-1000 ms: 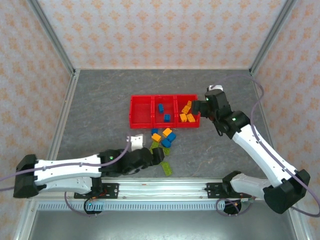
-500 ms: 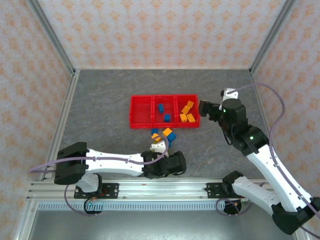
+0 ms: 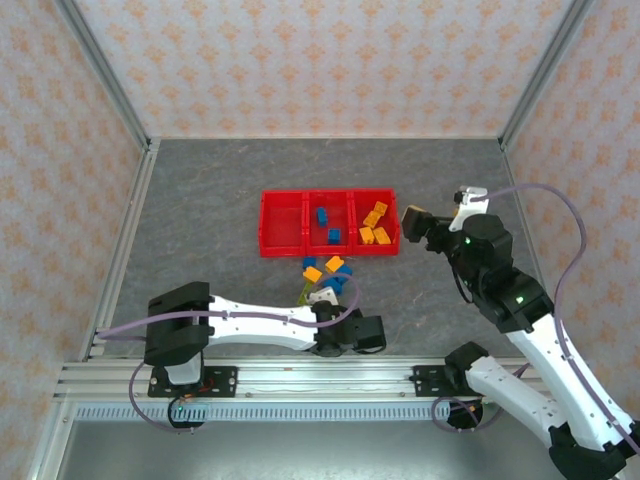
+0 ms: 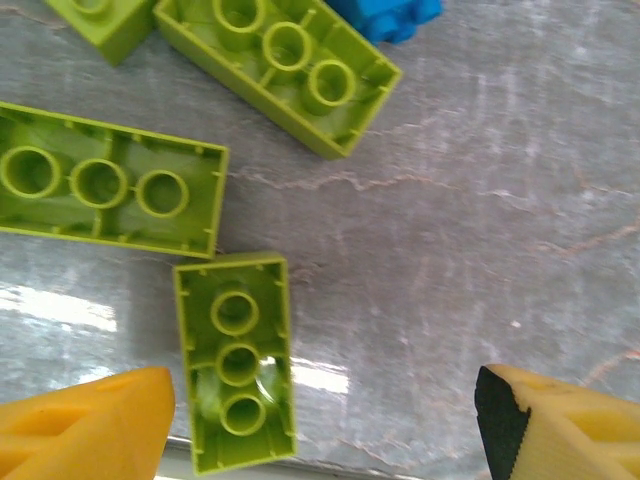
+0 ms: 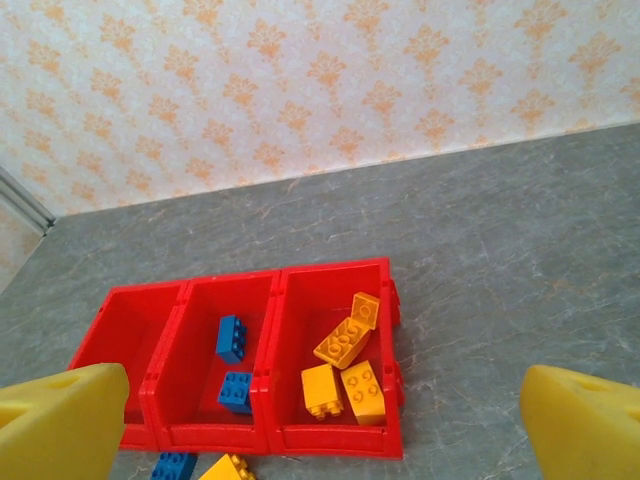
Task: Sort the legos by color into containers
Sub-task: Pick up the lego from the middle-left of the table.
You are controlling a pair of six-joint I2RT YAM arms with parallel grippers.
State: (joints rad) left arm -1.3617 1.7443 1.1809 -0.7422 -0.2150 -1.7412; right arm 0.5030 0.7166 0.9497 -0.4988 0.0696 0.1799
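- Left gripper (image 4: pixel 320 430) hangs low over the grey table (image 4: pixel 480 230), its yellow fingers (image 4: pixel 80 425) spread wide and pinching nothing. On my left wrist feed one lime green brick (image 4: pixel 235 360) lies upside down just beside the left-hand finger, well apart from the other.
- Right gripper (image 5: pixel 322 420) is spread just as wide and empty, raised above the table to the right of the tray and looking down across it.
- From overhead I see the left arm (image 3: pixel 250 322) stretched low along the near edge, its wrist bent down at the loose pile. The right arm (image 3: pixel 510 300) rears up from its base, its gripper aimed left toward the tray's right end.
- The containers (image 3: pixel 282 222), three red bins joined in a row, sit mid-table. My right wrist feed brings their contents closer: two blue bricks (image 5: pixel 231 338) in the middle bin, four orange-yellow bricks (image 5: pixel 345 370) in the right one.
- Loose legos (image 3: pixel 325 272) lie on the table just in front of the tray. The overhead view gives me orange-yellow and blue ones, with the green mostly hidden under the left wrist.
- The left wrist feed supplies what the overhead hides: two more long lime green bricks (image 4: pixel 110 185), hollow side up, the corner of another, and a blue brick (image 4: pixel 385 15) at the top edge.
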